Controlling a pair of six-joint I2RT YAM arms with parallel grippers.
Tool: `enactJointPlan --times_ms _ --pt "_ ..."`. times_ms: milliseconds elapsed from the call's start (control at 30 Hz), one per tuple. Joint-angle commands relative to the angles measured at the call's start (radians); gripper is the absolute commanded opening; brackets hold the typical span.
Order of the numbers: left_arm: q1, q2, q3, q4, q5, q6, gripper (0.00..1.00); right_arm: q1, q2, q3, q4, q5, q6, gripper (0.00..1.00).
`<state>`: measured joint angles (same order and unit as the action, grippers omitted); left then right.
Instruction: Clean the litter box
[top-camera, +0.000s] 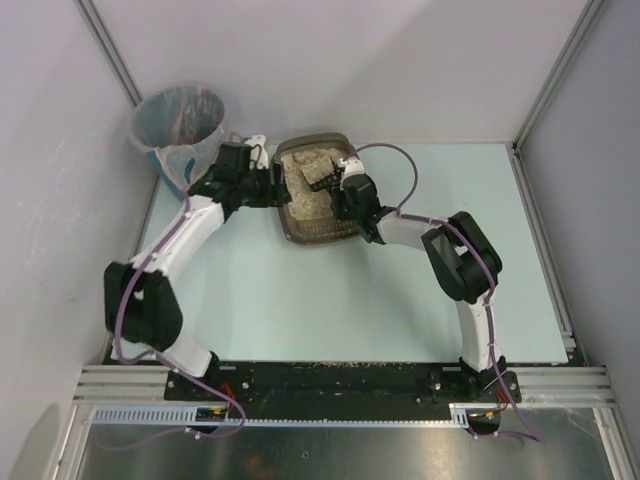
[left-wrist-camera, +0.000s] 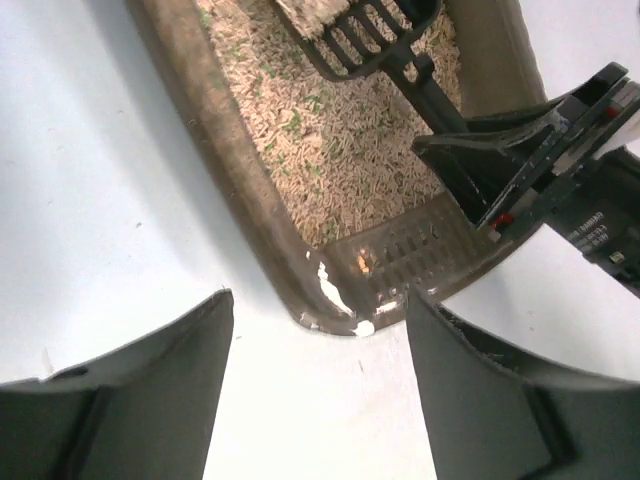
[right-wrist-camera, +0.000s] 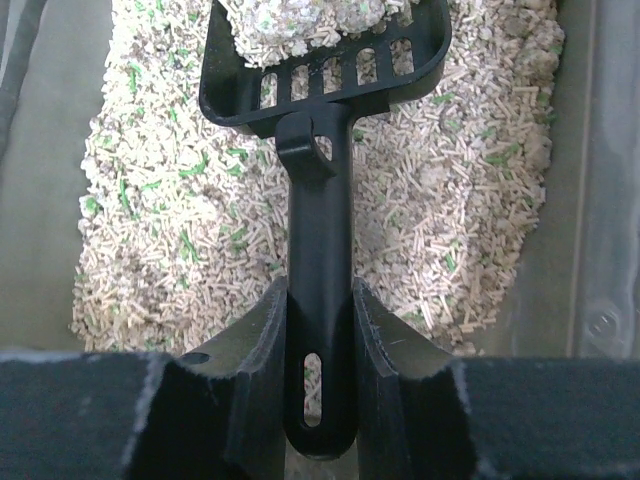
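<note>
Currently, my right gripper (right-wrist-camera: 320, 312) is clenched on the black scoop (right-wrist-camera: 322, 200), with both fingers pressed flat against its handle just above the hanging slot. The slotted head of the scoop carries a clump of pellets and sits over the litter (right-wrist-camera: 170, 230) at the top of the right wrist view.

My left gripper (left-wrist-camera: 318, 325) is released. Its fingers (left-wrist-camera: 150, 390) stand wide apart at the lower edge of the left wrist view, with nothing between them. A corner of the litter box (left-wrist-camera: 225, 165), scuffed with white marks, lies just ahead of the gap. Whether either finger touches the rim, I cannot tell from that view.

In the top view the litter box rests on the table (top-camera: 330, 310) at upper centre, between both grippers. A teal bin (top-camera: 168, 168) with a clear liner stands at upper left, near the left gripper.
</note>
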<state>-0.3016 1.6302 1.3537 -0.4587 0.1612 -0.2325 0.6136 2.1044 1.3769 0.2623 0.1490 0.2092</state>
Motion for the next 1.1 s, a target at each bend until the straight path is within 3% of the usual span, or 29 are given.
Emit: enactJointPlan --times_ms 0,200,333,433,567,667,800,900,1000,1067 --pt "0.053 -0.195 -0.054 0.006 -0.018 -0.082 0.74 -0.006 -0.099 -0.056 0.043 -0.032 0.019 0.00" --pt "0.142 -0.354 -0.134 0.003 0.020 -0.168 0.80 -0.006 -0.216 -0.166 0.075 -0.042 0.025 0.00" --pt "0.203 -0.429 -0.180 0.000 0.003 -0.186 0.81 0.034 -0.283 -0.228 0.068 -0.039 -0.071 0.00" --pt "0.234 -0.466 -0.192 -0.017 0.011 -0.183 0.82 0.002 -0.332 -0.289 0.095 -0.063 0.031 0.00" --pt "0.249 -0.506 -0.205 -0.032 -0.003 -0.180 0.83 0.031 -0.371 -0.326 0.091 -0.061 -0.060 0.00" --pt "0.259 -0.535 -0.208 -0.041 -0.006 -0.174 0.83 -0.008 -0.391 -0.338 0.077 -0.089 0.030 0.00" --pt "0.349 -0.550 -0.168 -0.060 0.032 -0.180 0.85 0.049 -0.408 -0.349 0.088 -0.068 -0.076 0.00" --pt "0.432 -0.523 -0.096 -0.086 0.034 -0.177 0.84 -0.001 -0.422 -0.351 0.052 -0.081 0.042 0.00" --pt "0.505 -0.472 -0.010 -0.122 0.002 -0.176 0.84 0.046 -0.441 -0.346 0.064 -0.051 -0.072 0.00" --pt "0.548 -0.443 0.019 -0.129 -0.032 -0.189 0.84 0.034 -0.445 -0.345 0.043 -0.031 -0.026 0.00"
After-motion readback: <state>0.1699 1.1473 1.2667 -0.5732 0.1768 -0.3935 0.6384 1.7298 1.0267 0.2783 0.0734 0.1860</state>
